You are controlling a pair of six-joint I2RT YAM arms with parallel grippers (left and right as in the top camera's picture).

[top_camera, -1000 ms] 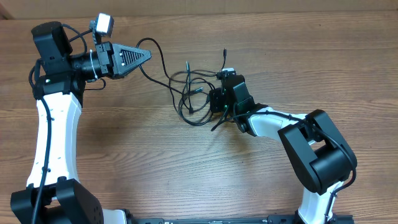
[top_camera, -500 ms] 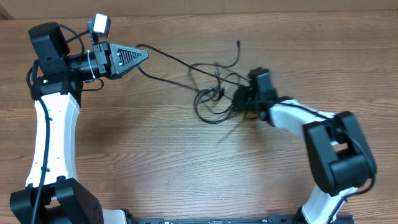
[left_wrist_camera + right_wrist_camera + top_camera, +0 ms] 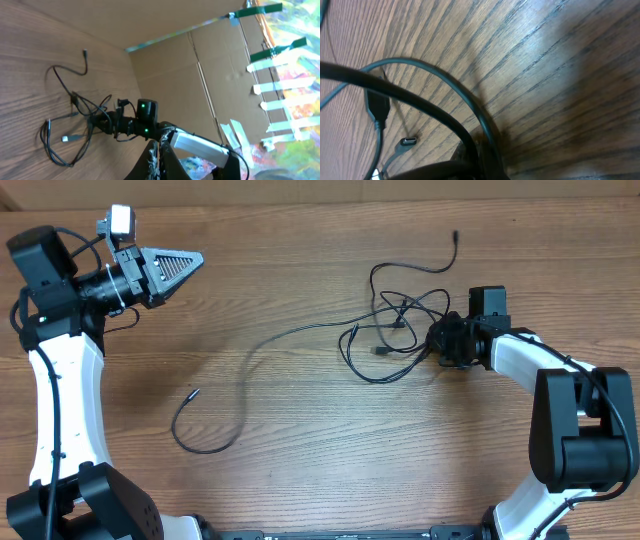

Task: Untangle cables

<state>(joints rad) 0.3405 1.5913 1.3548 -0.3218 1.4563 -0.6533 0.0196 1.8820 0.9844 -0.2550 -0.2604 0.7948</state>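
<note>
**Overhead view.** The cables (image 3: pixel 398 330) lie on the table (image 3: pixel 320 480), right of centre, as a loose tangle of overlapping loops. The right gripper (image 3: pixel 434 340) sits at the right edge of the tangle. Its fingers are pressed together on the cord where several loops converge.

From the left side of the tangle a long strand (image 3: pixel 285 333) curves toward the lower left of the frame and ends in an open hook. Its plug tip points up and lies well apart from both grippers. Another free end (image 3: pixel 455 236) reaches toward the upper edge, above the right gripper.

The left gripper (image 3: pixel 198 259) is in the upper left, well apart from every cable. Its fingers are closed to a point and hold nothing.

**Right wrist view.** Thick-looking black cord arcs across the frame and runs down into the dark fingers at the lower edge. A small plug (image 3: pixel 409 141) lies on the wood at lower left.

**Left wrist view.** The tangle lies at left, touching the right gripper, with a cardboard wall (image 3: pixel 190 75) behind.
</note>
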